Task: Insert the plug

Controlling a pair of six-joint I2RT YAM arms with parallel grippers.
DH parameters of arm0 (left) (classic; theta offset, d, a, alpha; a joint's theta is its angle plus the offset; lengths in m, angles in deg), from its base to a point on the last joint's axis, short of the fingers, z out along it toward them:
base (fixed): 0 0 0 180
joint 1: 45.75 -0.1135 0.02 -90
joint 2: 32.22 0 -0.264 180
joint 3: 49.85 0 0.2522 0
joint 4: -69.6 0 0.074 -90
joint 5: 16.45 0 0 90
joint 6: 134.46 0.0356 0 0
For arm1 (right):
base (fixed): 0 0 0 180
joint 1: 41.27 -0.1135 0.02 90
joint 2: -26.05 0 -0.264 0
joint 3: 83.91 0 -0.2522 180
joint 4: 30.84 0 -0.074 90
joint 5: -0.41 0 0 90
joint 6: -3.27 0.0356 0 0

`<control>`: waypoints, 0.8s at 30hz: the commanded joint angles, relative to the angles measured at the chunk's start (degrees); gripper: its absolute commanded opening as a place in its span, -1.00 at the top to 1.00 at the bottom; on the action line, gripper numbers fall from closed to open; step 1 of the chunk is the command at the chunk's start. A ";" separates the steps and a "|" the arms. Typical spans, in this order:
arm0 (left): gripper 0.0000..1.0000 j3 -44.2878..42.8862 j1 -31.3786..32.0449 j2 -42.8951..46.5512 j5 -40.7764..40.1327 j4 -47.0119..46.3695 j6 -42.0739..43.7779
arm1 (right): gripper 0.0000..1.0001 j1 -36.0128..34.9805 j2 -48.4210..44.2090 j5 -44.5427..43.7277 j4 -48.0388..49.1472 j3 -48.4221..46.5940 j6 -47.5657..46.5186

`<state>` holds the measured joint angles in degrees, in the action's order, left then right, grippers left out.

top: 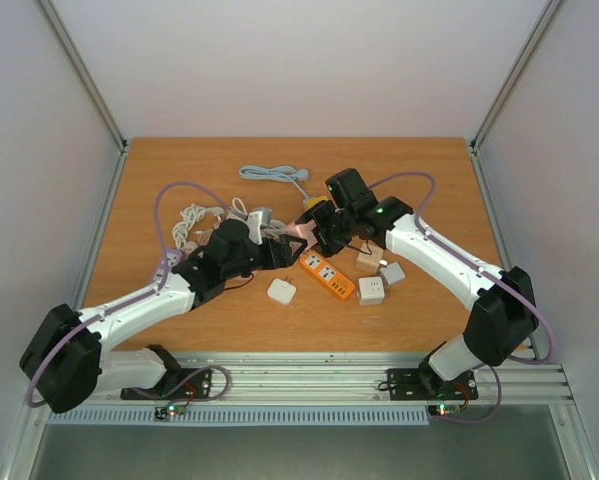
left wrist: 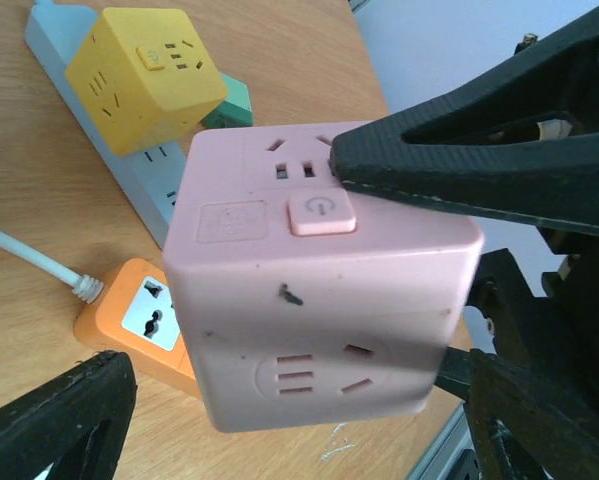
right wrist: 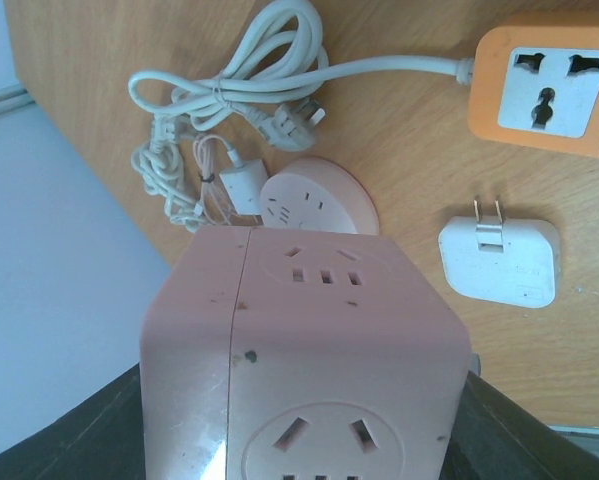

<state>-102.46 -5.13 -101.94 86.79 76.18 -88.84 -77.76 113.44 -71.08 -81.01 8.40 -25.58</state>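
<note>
A pink cube socket [top: 297, 232] hangs above the table between both arms. My right gripper [right wrist: 299, 430] is shut on it, a black finger pressed to each side of the pink cube [right wrist: 309, 360]. In the left wrist view the pink cube [left wrist: 319, 300] fills the middle, and one finger [left wrist: 459, 165] of the right gripper lies across its top face. My left gripper [left wrist: 299, 380] is open, its fingers either side of the cube with a gap showing on the left. A white plug adapter [right wrist: 499, 262] with two prongs lies on the table below. An orange power strip [top: 327, 277] lies nearby.
A yellow cube socket [left wrist: 144, 75] sits on a light blue strip [left wrist: 129, 170]. A round pink socket [right wrist: 314, 200] and a coiled white cable [right wrist: 239, 80] lie on the wood. White and beige adapters [top: 371, 290] lie right of the orange strip, and a grey cable [top: 274, 175] lies further back.
</note>
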 commanded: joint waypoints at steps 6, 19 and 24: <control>-0.79 -1.66 0.28 -3.00 0.30 -8.68 -1.31 | -0.19 -0.89 0.37 2.74 3.65 -2.01 1.86; 0.16 -1.09 0.33 -2.90 2.56 -11.76 8.93 | -0.55 -0.93 -0.70 2.00 0.40 -3.70 -9.06; 0.30 0.01 0.29 -0.75 7.27 -14.70 21.15 | -0.94 -0.86 -1.44 -1.04 -5.74 -7.91 -28.42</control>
<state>-102.90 -5.22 -105.17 89.36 69.62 -79.93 -78.35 113.55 -69.47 -83.21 4.79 -36.51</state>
